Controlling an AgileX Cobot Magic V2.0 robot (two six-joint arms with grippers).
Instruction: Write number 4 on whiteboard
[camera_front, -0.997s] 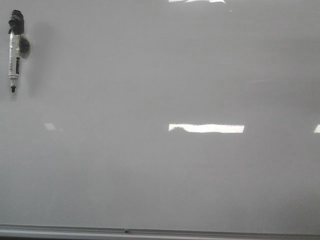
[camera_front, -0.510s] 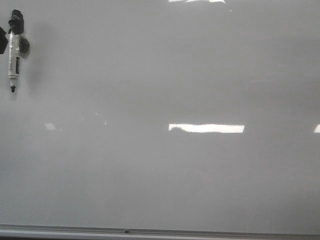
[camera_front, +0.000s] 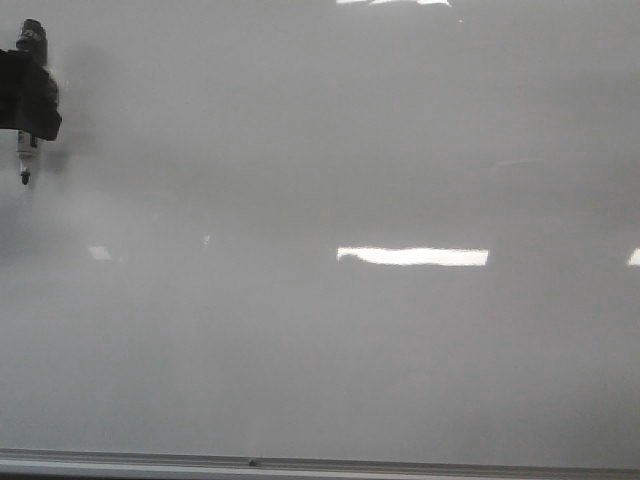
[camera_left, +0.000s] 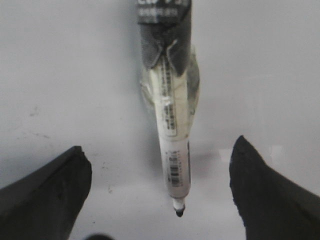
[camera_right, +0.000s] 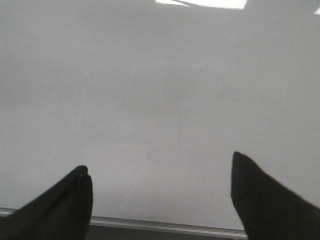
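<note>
The whiteboard (camera_front: 330, 350) fills the front view, and no number 4 shows on it. A white marker (camera_front: 27, 148) with a black end hangs at its upper left, tip down. My left gripper (camera_front: 28, 97) shows as a dark shape in front of the marker's body. In the left wrist view the marker (camera_left: 172, 130) lies between the two spread fingers of my left gripper (camera_left: 159, 147), and neither finger touches it. Its black tip (camera_left: 179, 212) is bare. My right gripper (camera_right: 159, 162) is open and empty over the blank board (camera_right: 165, 90). It does not show in the front view.
A thin silver metal edge (camera_front: 320, 463) runs along the board's lower side and also shows near my right fingers (camera_right: 165, 226). Bright rectangular light reflections (camera_front: 412, 256) lie across the board's middle and top.
My left gripper has come in from the left edge of the front view and now covers the marker's body. The marker has not moved.
</note>
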